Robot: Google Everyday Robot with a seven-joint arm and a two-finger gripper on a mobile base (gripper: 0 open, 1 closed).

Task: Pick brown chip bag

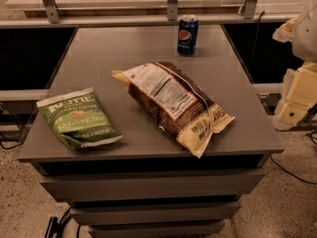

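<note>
Camera view.
- Brown bag: lies mid-worktop, white panel up, one cream end at the front edge.
- Green bag: front left, apart from the brown bag.
- Can: upright, at the rear.
- Hand: at the right, off the worktop; wide open.

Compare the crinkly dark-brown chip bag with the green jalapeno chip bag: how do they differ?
The brown chip bag is larger than the green chip bag. The brown chip bag lies diagonally at centre; the green chip bag sits front-left. Both lie flat; the gripper hangs beyond the table's right edge.
</note>
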